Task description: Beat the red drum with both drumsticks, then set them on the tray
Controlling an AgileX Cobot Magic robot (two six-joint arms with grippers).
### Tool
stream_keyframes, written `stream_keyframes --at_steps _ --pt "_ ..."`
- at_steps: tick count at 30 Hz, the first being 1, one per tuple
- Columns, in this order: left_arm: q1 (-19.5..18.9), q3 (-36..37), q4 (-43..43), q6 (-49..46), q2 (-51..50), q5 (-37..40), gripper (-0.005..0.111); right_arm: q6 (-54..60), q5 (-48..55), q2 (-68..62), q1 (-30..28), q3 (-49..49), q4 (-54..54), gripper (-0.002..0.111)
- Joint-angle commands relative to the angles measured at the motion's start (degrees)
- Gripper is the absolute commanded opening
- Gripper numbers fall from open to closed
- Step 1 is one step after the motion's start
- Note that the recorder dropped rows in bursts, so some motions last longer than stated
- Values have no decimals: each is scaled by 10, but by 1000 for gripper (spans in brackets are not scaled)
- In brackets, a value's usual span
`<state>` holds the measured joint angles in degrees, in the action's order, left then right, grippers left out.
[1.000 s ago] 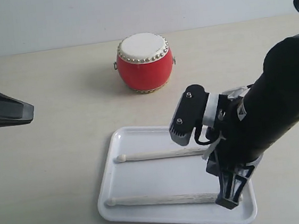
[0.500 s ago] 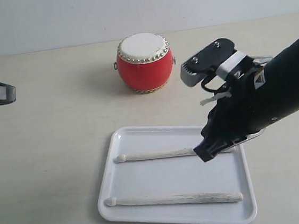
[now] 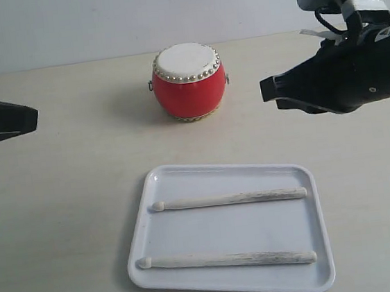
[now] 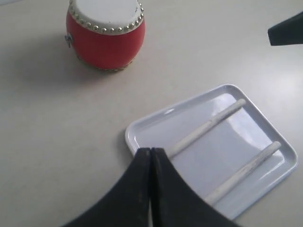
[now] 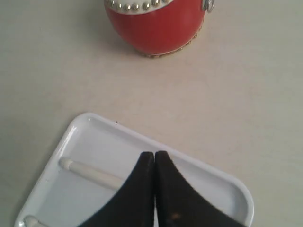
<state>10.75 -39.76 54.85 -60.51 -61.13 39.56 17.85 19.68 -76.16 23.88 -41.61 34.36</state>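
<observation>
Status, left to right. Left end effector (image 3: 30, 120) sits at the left edge of the exterior view, above the tabletop (image 3: 63, 222), jaws pinched fully together, holding nothing. Red drum (image 3: 188, 82) stands upright at back centre, touching nothing else. Tray (image 3: 142, 225) lies in front of the drum, apart from it. Both drumsticks lie flat inside it, roughly parallel, far drumstick (image 3: 228, 199) and near drumstick (image 3: 228, 260), rounded tips pointing left. Right end effector (image 3: 267, 89) hovers just right of the drum, jaws likewise closed and empty.

I read the task as done or nearly so: sticks are on the tray and neither arm holds one.

Risks from here:
- The right arm is near the drum, so a sloppy retract path could clip it and tip or roll it.
- The tray rim is low and the sticks are round, so a bump to the tray could roll one out.

I'd pull both arms up and outward, away from the tray.
</observation>
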Motion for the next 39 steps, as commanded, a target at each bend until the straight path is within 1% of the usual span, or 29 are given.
stream_keyframes --at_steps 1,22,24,30,37,39 --pt "11 12 9 -8 5 -46 0 0 -20 4 -4 -2 8 0" --pt "12 12 8 -8 5 -47 0 0 -22 4 -4 -2 8 0" --pt "12 12 6 -8 21 -50 0 0 -22 4 -4 -2 8 0" --pt "12 12 3 -8 93 -50 0 0 -29 4 -4 -2 8 0" --pt "12 13 -3 -7 280 -54 0 0 -31 4 -4 -2 8 0" --pt "12 13 -20 -7 341 -53 0 0 -30 4 -4 -2 12 0"
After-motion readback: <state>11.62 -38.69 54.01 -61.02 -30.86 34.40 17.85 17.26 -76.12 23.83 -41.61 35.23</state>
